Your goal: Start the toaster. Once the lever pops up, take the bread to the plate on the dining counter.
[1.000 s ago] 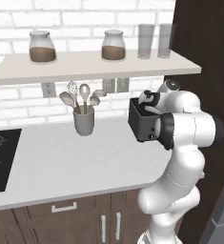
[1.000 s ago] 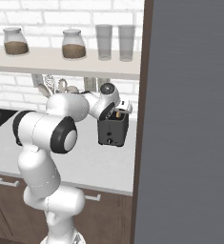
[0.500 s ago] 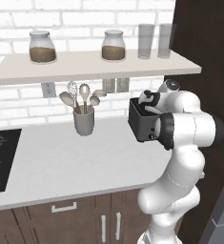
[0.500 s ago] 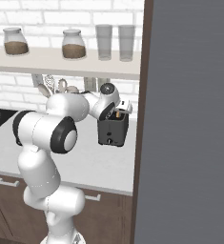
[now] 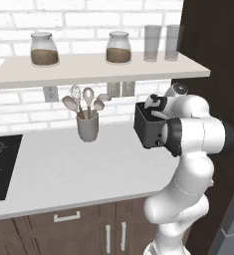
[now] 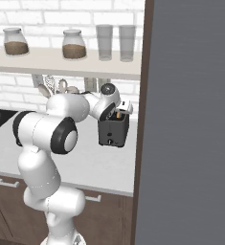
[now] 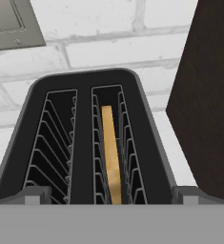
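- The end effector (image 7: 111,196) hangs just above the toaster (image 7: 85,143); its two dark fingertips (image 7: 36,194) stand wide apart, one at each side of the toaster top, and they hold nothing.
- The toaster is a boxy black thing with rounded corners and two long slots lined with thin wire ribs.
- The bread (image 7: 111,157), a flat tan slice with a grainy edge, stands upright inside the right slot, directly below the end effector.
- The toaster stands on the smooth white desk (image 5: 73,164), against a white brick wall (image 7: 94,43) and beside a dark brown wooden panel (image 7: 208,95).
- A grey cup (image 5: 87,127) with rounded utensils stands well apart, to the left of the end effector.
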